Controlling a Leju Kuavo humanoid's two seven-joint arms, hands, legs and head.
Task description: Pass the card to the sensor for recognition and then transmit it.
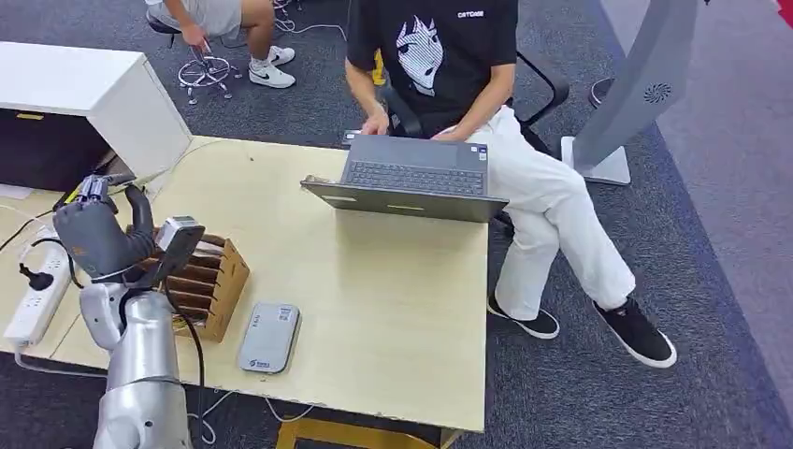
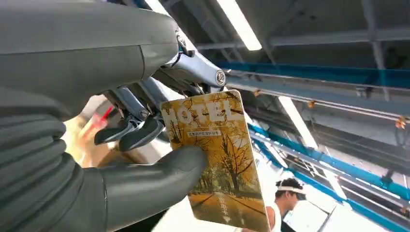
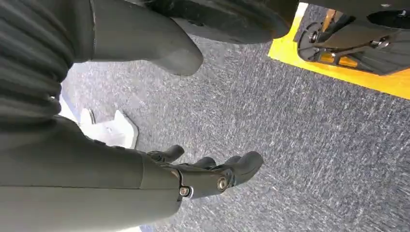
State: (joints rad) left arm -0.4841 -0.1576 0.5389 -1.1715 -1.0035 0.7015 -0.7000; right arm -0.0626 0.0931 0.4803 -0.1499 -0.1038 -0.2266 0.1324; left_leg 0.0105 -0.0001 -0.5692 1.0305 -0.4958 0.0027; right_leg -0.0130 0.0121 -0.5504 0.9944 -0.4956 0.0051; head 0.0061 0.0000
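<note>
The head view looks steeply down from high over the pale wooden table (image 1: pixel 393 281). The left wrist view sits close behind the left hand (image 2: pixel 72 145), tilted up at the ceiling. The right wrist view faces the grey carpet floor (image 3: pixel 290 145) closely.

Glossy printed card (image 2: pixel 217 159); matt wooden table (image 1: pixel 393 290); rough carpet (image 3: pixel 300 140)

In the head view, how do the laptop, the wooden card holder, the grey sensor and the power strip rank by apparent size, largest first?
1. laptop
2. wooden card holder
3. grey sensor and power strip: these look alike in size, and the strip is partly hidden, so I do not rank them.
</note>
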